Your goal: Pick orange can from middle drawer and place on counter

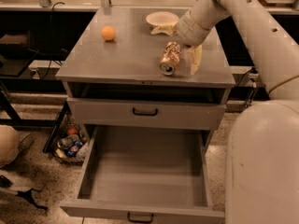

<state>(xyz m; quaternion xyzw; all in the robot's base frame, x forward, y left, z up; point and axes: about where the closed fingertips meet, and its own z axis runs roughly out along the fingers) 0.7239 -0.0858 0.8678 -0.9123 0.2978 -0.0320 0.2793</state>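
The orange can lies on its side on the counter, near the front right, one silver end facing me. My gripper is just behind and to the right of the can, open. One pale finger points down beside the can and the other finger stretches left near the bowl. Neither finger holds the can. The middle drawer is pulled fully out below and nothing lies in it.
An orange ball sits at the counter's back left. A white bowl sits at the back, next to my gripper. A shallower drawer front with a black handle is closed. A bin of cans stands on the floor at left.
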